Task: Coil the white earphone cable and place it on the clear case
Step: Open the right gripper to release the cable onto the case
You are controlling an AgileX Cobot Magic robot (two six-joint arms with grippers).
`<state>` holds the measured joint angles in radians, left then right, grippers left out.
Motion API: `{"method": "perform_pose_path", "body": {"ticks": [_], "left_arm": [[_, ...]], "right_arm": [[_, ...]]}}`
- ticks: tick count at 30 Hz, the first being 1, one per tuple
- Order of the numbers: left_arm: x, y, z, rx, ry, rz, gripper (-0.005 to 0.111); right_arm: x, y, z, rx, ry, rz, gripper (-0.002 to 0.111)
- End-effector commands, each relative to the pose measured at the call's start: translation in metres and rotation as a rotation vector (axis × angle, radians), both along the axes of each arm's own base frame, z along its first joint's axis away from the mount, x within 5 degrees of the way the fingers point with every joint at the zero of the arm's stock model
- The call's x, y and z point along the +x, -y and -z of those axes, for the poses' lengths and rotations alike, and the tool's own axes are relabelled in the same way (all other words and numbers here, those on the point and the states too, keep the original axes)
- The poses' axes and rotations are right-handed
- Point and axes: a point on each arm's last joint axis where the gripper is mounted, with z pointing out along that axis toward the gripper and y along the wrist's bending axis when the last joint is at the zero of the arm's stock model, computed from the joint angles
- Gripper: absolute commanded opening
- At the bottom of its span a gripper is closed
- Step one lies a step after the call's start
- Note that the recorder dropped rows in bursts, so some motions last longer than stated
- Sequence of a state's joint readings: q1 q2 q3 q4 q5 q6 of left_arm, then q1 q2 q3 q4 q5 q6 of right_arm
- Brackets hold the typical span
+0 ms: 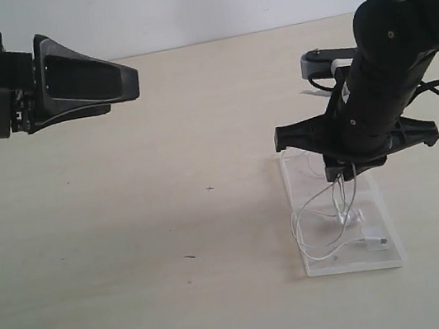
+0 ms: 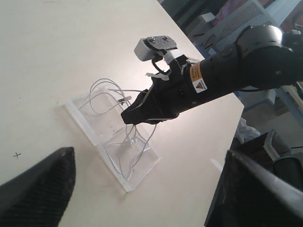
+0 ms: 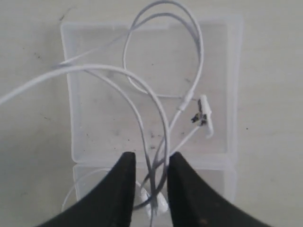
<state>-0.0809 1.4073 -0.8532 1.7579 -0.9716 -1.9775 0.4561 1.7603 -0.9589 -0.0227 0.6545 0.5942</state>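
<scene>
Right wrist view: the right gripper (image 3: pixel 151 157) hangs over the clear case (image 3: pixel 80 109), at the seam between its two halves. The jaws stand slightly apart with several strands of the white earphone cable (image 3: pixel 200 61) running between them. You cannot tell whether they pinch the strands. Loose loops lie across the case, and one strand runs out past its edge.

Exterior view: strands rise from the case to that gripper. The white plug (image 1: pixel 374 240) lies on the near half. The left gripper (image 1: pixel 123 94) is held above the table (image 1: pixel 136 269), well apart, jaws wide and empty.

Label: a yellow warning-triangle sticker (image 2: pixel 198 85) on the right arm, print too small to read.
</scene>
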Motion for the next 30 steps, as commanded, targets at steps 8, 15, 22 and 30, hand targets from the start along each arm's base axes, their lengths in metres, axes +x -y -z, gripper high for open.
{"method": "perform_pose_path", "body": {"ticks": [8, 15, 22, 30], "left_arm": [[0.000, 0.000, 0.000, -0.010, 0.000, -0.003, 0.081], [0.000, 0.000, 0.000, -0.010, 0.000, -0.003, 0.081], [0.000, 0.000, 0.000, -0.011, -0.002, -0.004, 0.081], [0.000, 0.000, 0.000, -0.011, -0.002, -0.004, 0.081]], "right_arm": [[-0.002, 0.002, -0.002, -0.010, -0.005, -0.022, 0.056], [-0.011, 0.007, -0.014, -0.036, -0.045, -0.050, 0.056], [-0.023, 0.001, -0.029, 0.050, -0.088, -0.161, 0.056], [-0.036, -0.004, -0.031, 0.108, -0.194, -0.325, 0.075]]}}
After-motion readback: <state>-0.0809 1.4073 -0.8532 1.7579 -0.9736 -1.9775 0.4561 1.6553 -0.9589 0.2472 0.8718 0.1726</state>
